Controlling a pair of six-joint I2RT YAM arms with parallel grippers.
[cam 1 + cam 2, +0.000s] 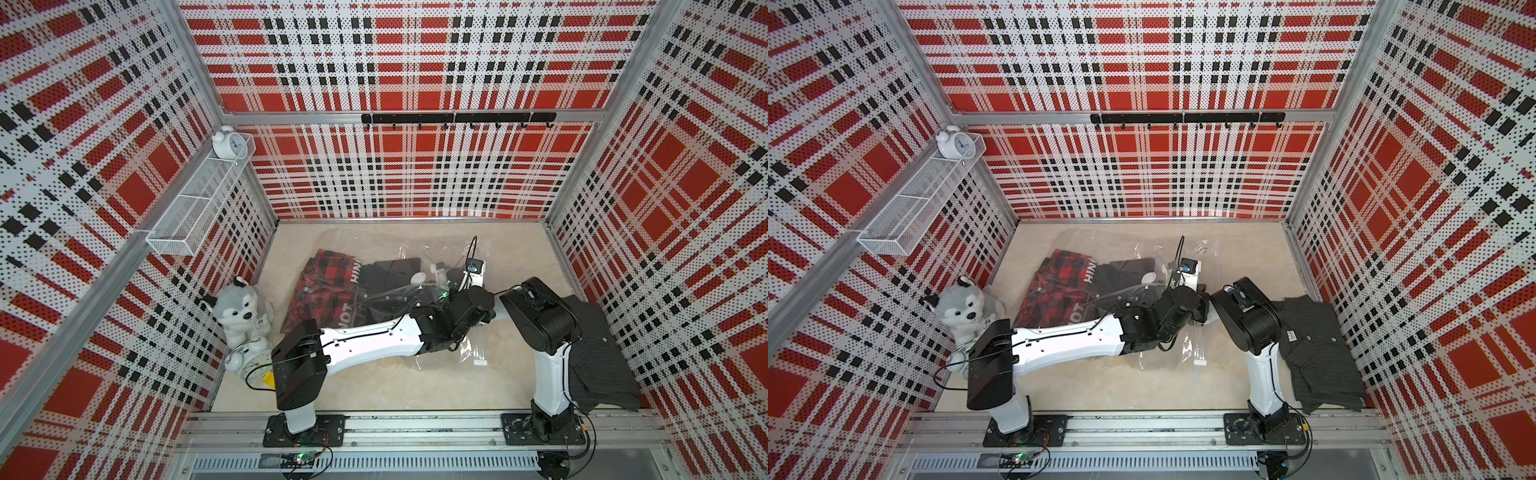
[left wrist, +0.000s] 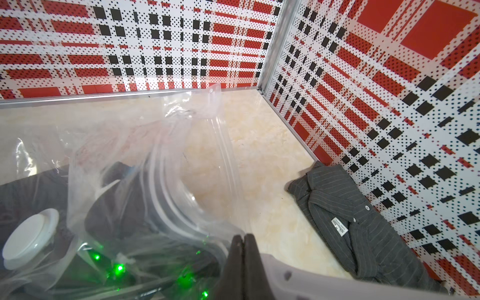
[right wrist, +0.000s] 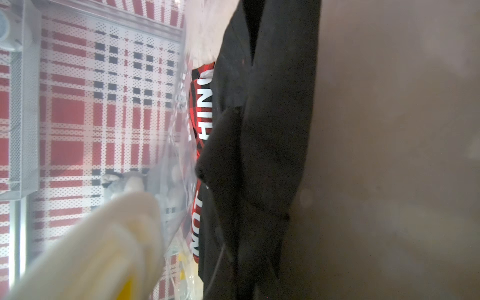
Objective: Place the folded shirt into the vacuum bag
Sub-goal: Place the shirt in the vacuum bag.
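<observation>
Mid-table, both top views: vacuum bag (image 1: 409, 249) (image 1: 1142, 249) lies with its zip end toward the right. A red plaid shirt (image 1: 328, 282) and a black shirt (image 1: 395, 268) are inside. Grey striped shirt (image 1: 598, 357) sits folded at near right, apart from the bag.

Left wrist view: left gripper (image 2: 244, 240) jaws pressed together, pinching the bag's rim film. White valve (image 2: 31, 239) nearby.

Right wrist view: right gripper (image 3: 124, 228) reaches into the bag beside the black shirt. Its jaws are closed and blurred. Cannot tell whether anything is held.

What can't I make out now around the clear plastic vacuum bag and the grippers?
Right gripper's fingertips: lost in both top views among wrinkles of the clear plastic vacuum bag; right wrist view blurred.
Folded grey pinstriped shirt: edge under right arm, both top views.
White floor alarm clock: top views, behind left arm.
</observation>
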